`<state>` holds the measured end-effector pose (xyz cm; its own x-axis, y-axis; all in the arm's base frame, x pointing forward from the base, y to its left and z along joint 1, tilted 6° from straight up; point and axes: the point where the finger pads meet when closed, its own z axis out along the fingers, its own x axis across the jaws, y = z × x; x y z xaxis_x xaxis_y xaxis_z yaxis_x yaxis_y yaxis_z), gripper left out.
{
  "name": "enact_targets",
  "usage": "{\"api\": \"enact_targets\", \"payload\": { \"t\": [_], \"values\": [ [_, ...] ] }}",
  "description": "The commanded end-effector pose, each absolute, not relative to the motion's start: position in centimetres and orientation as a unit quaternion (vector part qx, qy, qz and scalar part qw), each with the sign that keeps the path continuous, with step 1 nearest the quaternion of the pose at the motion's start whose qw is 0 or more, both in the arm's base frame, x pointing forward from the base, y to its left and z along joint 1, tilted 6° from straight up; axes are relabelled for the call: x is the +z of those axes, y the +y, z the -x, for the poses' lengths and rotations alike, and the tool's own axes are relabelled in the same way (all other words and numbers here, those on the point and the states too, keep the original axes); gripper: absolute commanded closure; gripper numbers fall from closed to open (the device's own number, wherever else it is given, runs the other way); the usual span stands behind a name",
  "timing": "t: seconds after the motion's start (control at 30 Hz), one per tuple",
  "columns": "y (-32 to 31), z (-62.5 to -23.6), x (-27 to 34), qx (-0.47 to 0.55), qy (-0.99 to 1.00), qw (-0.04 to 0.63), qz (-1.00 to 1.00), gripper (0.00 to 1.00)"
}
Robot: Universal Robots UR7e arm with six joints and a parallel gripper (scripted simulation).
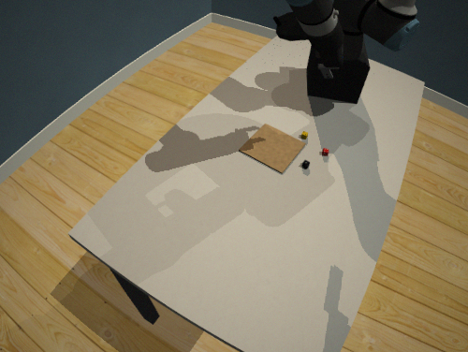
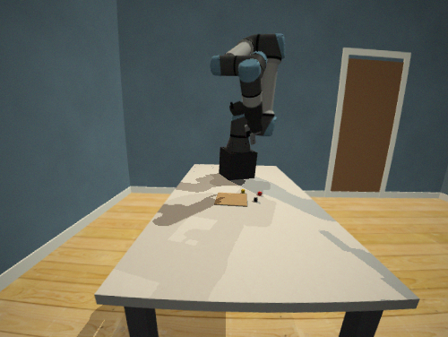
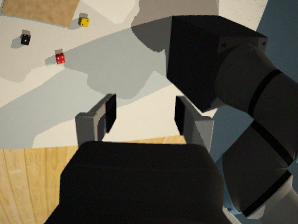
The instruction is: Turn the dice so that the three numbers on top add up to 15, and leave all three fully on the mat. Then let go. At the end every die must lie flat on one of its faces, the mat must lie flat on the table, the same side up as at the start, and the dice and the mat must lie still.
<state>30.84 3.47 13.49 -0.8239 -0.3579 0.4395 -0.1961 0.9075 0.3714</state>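
Observation:
The brown square mat (image 1: 276, 149) (image 2: 233, 200) (image 3: 40, 9) lies flat on the table. All three dice lie on the table beside the mat, off it. The yellow die (image 1: 304, 135) (image 2: 243, 191) (image 3: 84, 21) is close to one mat edge. The black die (image 1: 305, 164) (image 2: 255, 199) (image 3: 25, 38) is beside the middle of a mat edge. The red die (image 1: 325, 152) (image 2: 259, 194) (image 3: 60, 58) is farthest from the mat. The pips are too small to read surely. My gripper (image 3: 145, 107) is open and empty, high above the table near the robot's base, away from the dice.
The robot's black base block (image 1: 334, 84) (image 2: 237, 163) (image 3: 195, 62) stands at the far end of the white table (image 1: 281, 262) (image 2: 278, 264), beyond the dice. Shadows of the arm fall across the table and one side of the mat. The table edge shows below the fingers in the wrist view.

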Motion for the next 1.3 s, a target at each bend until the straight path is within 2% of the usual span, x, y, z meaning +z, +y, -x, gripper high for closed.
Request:
{"api": "enact_targets", "payload": {
  "t": [0.0,0.3,1.27],
  "values": [
    [3.0,-31.4,10.9,-0.15,-0.951,0.199,-0.182,0.0],
    [2.5,-31.7,7.7,-0.128,-0.955,0.128,-0.235,0.0],
    [1.6,-31.3,2.3,-0.029,-0.931,-0.026,-0.363,0.0]
  ]
}}
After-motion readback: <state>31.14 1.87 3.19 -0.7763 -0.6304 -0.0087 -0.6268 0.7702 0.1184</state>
